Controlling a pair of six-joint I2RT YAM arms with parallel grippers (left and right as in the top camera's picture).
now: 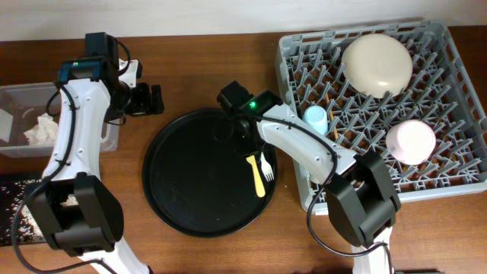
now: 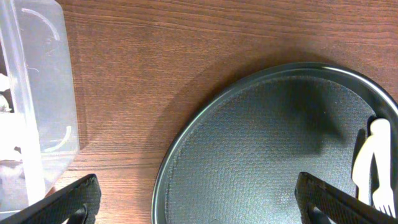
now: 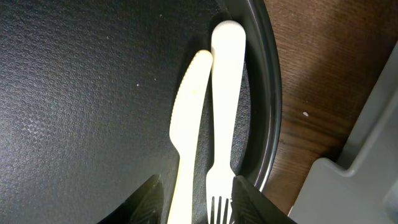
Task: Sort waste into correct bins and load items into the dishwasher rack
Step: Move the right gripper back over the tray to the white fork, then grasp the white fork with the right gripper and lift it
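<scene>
A pale fork (image 3: 227,93) and a cream knife (image 3: 189,106) lie side by side near the right rim of the round black tray (image 3: 93,93). My right gripper (image 3: 202,190) has its part-open jaws above their outer edges at the tine end, not yet shut on the pair, which still rests on the tray. In the overhead view the fork (image 1: 266,164) lies just below that gripper (image 1: 255,148). The grey dishwasher rack (image 1: 456,46) holds a cream plate (image 1: 377,65), a pink bowl (image 1: 411,142) and a blue cup (image 1: 315,118). My left gripper (image 2: 202,205) hangs open and empty above the tray's left rim.
The clear tub (image 1: 15,99) at far left holds white tissues (image 1: 42,129). Below it, a shallow black bin (image 1: 19,209) sits at the table's left edge. The rack's grey corner (image 3: 373,155) stands close to the right of the tray rim.
</scene>
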